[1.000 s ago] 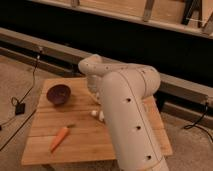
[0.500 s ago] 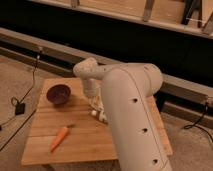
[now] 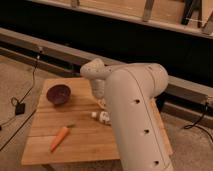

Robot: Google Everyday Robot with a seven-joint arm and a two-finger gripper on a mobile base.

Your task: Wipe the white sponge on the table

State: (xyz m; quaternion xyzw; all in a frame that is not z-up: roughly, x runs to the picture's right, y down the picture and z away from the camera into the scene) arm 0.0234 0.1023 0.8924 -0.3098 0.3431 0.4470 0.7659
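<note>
The light-brown wooden table [image 3: 85, 142] fills the lower middle of the camera view. My big white arm [image 3: 135, 115] reaches down over its centre. My gripper [image 3: 100, 116] is low over the planks near the table's middle, and small whitish parts show at its tip. No separate white sponge shows; the arm and gripper cover the spot where they meet the table.
A dark purple bowl [image 3: 58, 94] stands at the table's back left. An orange carrot [image 3: 59, 138] lies at the front left. Black cables [image 3: 22, 107] run over the floor on the left. A grey rail [image 3: 45, 50] and a dark wall stand behind the table.
The arm's upper joint swung slightly left, then back right. The gripper end has moved a short way across the table. Bowl and carrot have not moved.
</note>
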